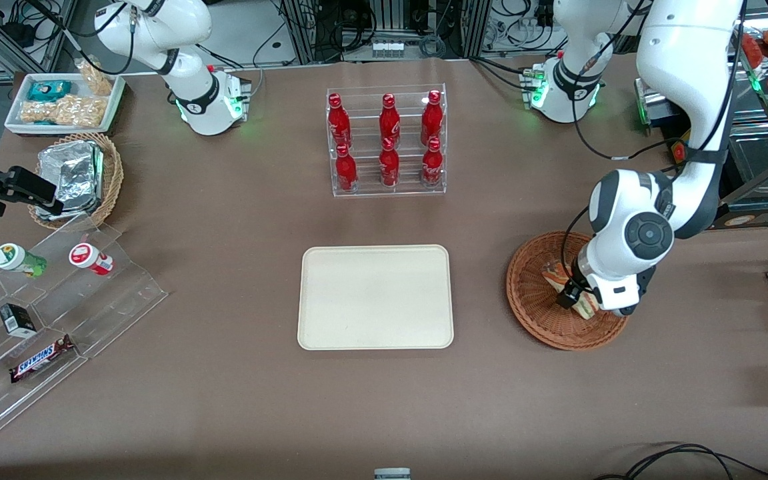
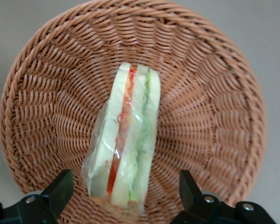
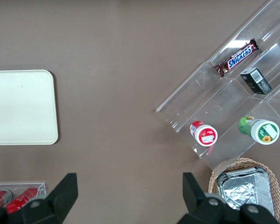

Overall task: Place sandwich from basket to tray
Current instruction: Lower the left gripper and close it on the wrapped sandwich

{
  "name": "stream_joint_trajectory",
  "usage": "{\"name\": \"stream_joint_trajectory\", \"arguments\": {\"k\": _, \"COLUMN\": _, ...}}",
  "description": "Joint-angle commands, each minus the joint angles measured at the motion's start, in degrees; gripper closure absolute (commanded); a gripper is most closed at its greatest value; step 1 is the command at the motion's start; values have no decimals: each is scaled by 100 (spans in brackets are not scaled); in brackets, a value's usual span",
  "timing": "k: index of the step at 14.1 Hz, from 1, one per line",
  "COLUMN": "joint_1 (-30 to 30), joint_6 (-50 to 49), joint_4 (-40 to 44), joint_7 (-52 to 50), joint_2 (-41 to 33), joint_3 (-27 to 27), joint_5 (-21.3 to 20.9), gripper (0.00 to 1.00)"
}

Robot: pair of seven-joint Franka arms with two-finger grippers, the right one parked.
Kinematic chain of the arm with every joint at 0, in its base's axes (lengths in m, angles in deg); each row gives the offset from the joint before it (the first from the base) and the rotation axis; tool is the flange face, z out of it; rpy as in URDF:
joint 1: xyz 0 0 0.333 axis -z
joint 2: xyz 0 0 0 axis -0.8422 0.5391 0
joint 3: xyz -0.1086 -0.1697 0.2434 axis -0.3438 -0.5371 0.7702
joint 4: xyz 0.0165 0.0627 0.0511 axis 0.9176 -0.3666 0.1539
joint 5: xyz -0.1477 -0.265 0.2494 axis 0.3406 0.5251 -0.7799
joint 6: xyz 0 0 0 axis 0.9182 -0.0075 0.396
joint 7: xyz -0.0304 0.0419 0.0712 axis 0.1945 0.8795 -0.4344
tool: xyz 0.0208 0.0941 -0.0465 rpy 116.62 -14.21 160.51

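Observation:
The sandwich (image 2: 126,149), a clear-wrapped wedge with red and green filling, stands on edge in the reddish-brown woven basket (image 2: 214,107). My gripper (image 2: 123,193) is low over the basket, open, with one finger on each side of the wedge's end and a gap to each. In the front view the gripper (image 1: 574,297) is above the basket (image 1: 531,293), and it hides the middle of the sandwich (image 1: 553,273). The cream tray (image 1: 375,297) lies bare beside the basket, toward the parked arm's end.
A clear rack of red bottles (image 1: 387,140) stands farther from the camera than the tray. At the parked arm's end are a stepped acrylic shelf with snacks (image 1: 57,313), a tan basket of foil packets (image 1: 81,177) and a white snack tray (image 1: 64,100).

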Motion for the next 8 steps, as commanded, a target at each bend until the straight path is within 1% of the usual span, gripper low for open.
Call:
{"name": "stream_joint_trajectory", "arguments": {"k": 1, "joint_1": -7, "joint_6": 37, "joint_4": 86, "joint_7": -176, "joint_2": 204, "joint_3": 14, "joint_5": -74, "gripper": 29}}
{"name": "stream_joint_trajectory", "arguments": {"k": 2, "joint_1": -15, "joint_6": 3, "joint_4": 86, "joint_7": -159, "joint_2": 222, "joint_3": 14, "joint_5": -74, "gripper": 92}}
{"name": "stream_joint_trajectory", "arguments": {"k": 3, "joint_1": -50, "joint_6": -33, "joint_4": 86, "joint_7": 41, "joint_2": 197, "joint_3": 14, "joint_5": -109, "gripper": 99}}
{"name": "stream_joint_trajectory", "arguments": {"k": 4, "joint_1": -42, "joint_6": -216, "joint_4": 112, "joint_7": 496, "joint_2": 179, "joint_3": 23, "joint_5": -118, "gripper": 100}}
{"name": "stream_joint_trajectory", "arguments": {"k": 5, "joint_1": -42, "joint_6": -635, "joint_4": 261, "joint_7": 718, "joint_2": 153, "joint_3": 23, "joint_5": -118, "gripper": 100}}
{"name": "stream_joint_trajectory", "arguments": {"k": 7, "joint_1": -33, "joint_6": -1593, "joint_4": 979, "joint_7": 799, "joint_2": 205, "joint_3": 14, "joint_5": -109, "gripper": 100}}
{"name": "stream_joint_trajectory", "arguments": {"k": 8, "joint_1": -33, "joint_6": -1841, "joint_4": 1252, "joint_7": 860, "joint_2": 205, "joint_3": 14, "joint_5": -109, "gripper": 100}}
